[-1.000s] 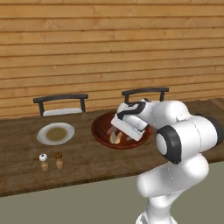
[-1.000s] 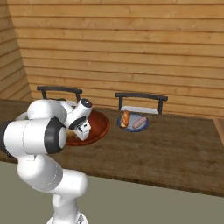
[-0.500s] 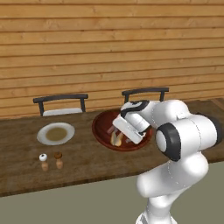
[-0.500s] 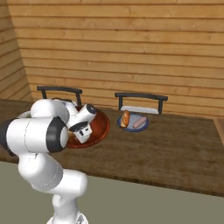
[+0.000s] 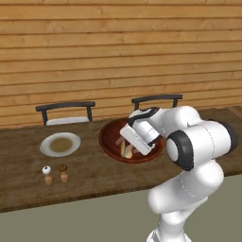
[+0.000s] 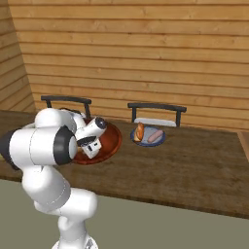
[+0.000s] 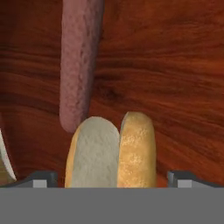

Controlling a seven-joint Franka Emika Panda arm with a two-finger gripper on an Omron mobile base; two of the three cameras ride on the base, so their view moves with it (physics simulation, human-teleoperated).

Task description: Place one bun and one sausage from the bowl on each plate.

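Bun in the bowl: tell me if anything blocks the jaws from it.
Nothing visible does. In the hand view the bun lies directly ahead between the wide-open jaws of the gripper, on the bowl floor. The sausage lies beyond it, off to one side, not in the way.

Tool (image 7: 112,177) lower now, closer over the bun (image 7: 111,153) in the bowl (image 5: 109,142).

we see a home dining corner: a wooden table (image 5: 28,189) against plank walls (image 5: 118,52), two chairs (image 5: 66,111) tucked behind it, plates (image 5: 60,144) and a bowl (image 5: 109,142) with food, plus salt and pepper shakers (image 5: 54,174).
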